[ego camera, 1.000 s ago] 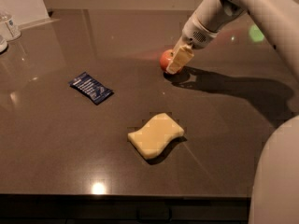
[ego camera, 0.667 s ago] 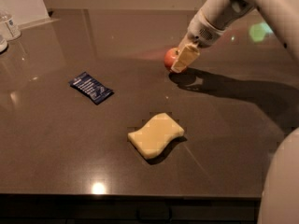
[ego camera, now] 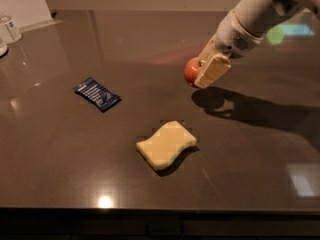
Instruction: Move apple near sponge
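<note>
Pincer (ego camera: 202,74) clamped on small round red apple (ego camera: 191,71), now raised off the dark glossy desk (ego camera: 60,154). Flat pale yellow wavy sponge (ego camera: 166,145) sits well apart, so the carry likely comes next.

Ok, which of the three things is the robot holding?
The red apple: the gripper is shut on it, back right. The yellow sponge and blue packet lie loose on the table, apart from the gripper.

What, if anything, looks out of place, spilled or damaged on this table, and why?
Nothing stands out. The sponge and blue packet lie flat and whole on the table; the gripper holds the apple beyond the sponge, to the right.
</note>
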`<state>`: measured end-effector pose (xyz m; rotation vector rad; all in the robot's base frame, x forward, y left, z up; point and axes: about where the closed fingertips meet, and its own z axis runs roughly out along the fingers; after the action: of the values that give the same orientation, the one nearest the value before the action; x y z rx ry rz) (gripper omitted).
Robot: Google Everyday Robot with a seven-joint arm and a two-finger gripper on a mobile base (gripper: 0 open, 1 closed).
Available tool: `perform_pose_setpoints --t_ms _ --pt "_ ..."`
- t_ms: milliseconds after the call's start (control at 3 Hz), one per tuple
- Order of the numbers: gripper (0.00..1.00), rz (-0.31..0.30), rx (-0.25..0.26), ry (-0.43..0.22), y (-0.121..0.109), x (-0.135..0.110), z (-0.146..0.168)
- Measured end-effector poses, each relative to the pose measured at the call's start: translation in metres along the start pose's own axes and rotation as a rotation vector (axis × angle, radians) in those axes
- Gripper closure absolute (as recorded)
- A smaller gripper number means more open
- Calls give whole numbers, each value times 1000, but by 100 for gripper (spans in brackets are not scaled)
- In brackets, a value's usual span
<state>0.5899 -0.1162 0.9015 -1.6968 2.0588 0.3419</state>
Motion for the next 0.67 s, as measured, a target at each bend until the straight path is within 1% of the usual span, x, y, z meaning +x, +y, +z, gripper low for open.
perform_pose_setpoints --t_ms 333,667 --pt "100 -44 -19 -12 39 7 -10" --pt "100 -64 -61 -22 69 18 -8"
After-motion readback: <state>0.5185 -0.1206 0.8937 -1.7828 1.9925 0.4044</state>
